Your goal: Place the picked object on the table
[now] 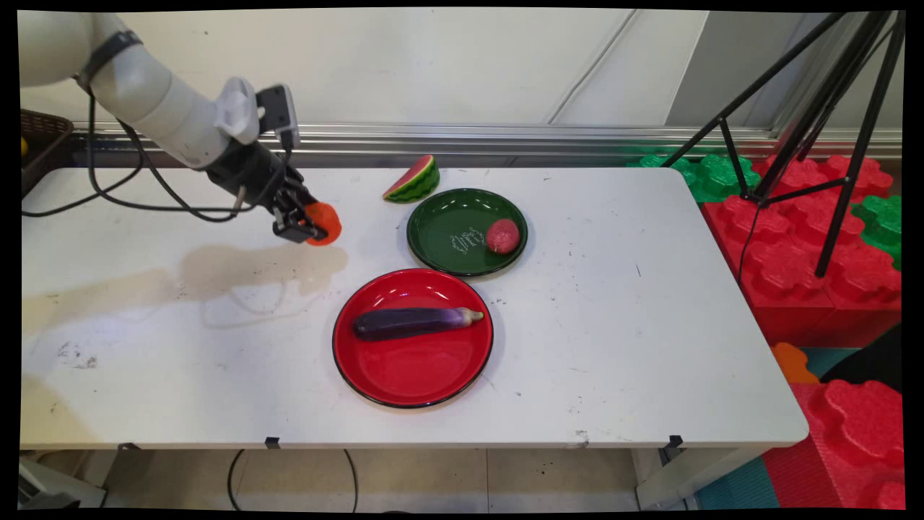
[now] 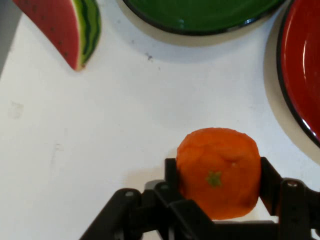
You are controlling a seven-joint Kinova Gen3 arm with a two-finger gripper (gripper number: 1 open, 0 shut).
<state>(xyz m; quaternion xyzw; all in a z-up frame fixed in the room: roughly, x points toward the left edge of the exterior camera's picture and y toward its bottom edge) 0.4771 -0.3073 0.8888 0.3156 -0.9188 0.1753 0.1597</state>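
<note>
My gripper [image 1: 312, 225] is shut on an orange fruit [image 1: 324, 222] and holds it well above the table, left of the green plate [image 1: 442, 217]. In the hand view the orange [image 2: 218, 172] sits squeezed between both black fingers [image 2: 171, 175], with the gripper [image 2: 218, 181] over bare white tabletop. A pink-red lychee-like fruit [image 1: 502, 236] lies on the green plate's right side. A purple eggplant [image 1: 415, 322] rests across the red plate [image 1: 390, 375] nearer the front.
A watermelon slice [image 1: 412, 180] lies by the table's back edge, also the watermelon slice [image 2: 62, 29] at the hand view's upper left. Green plate rim [image 2: 200, 25] and red plate rim [image 2: 300, 75] show there. A tripod [image 1: 808, 123] and foam blocks [image 1: 801, 238] stand off the right.
</note>
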